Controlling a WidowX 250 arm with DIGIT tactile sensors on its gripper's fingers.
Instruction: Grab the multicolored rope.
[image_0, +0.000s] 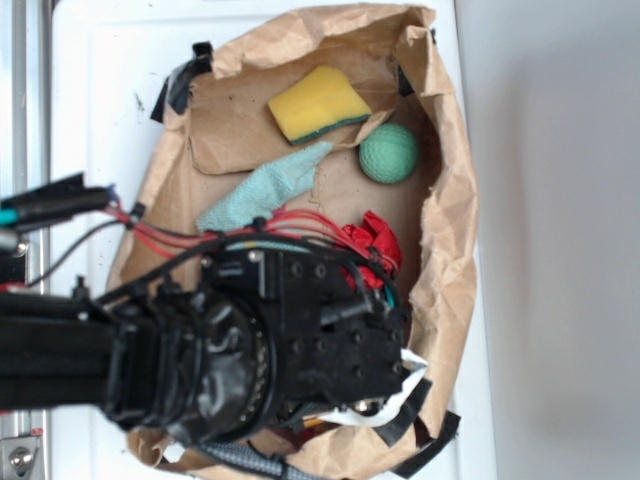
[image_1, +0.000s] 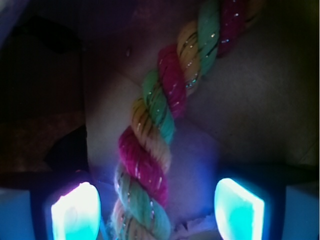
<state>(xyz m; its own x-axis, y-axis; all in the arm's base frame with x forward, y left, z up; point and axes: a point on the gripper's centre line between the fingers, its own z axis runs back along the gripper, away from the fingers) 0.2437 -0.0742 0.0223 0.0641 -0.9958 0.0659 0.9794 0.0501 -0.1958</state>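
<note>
Twisted multicolored rope (image_1: 155, 145) — thick red, yellow, green strands — lies between spread, glowing jaws, untouched.

Overhead exterior; close downward wrist view

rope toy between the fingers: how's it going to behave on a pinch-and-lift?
The rope is thick, twisted strands, so it probably squashes a little and grips well rather than slipping. It runs well past the open end effector, so both ends will likely droop once lifted. It looks like soft fibre, so it is probably light and unlikely to roll.
</note>
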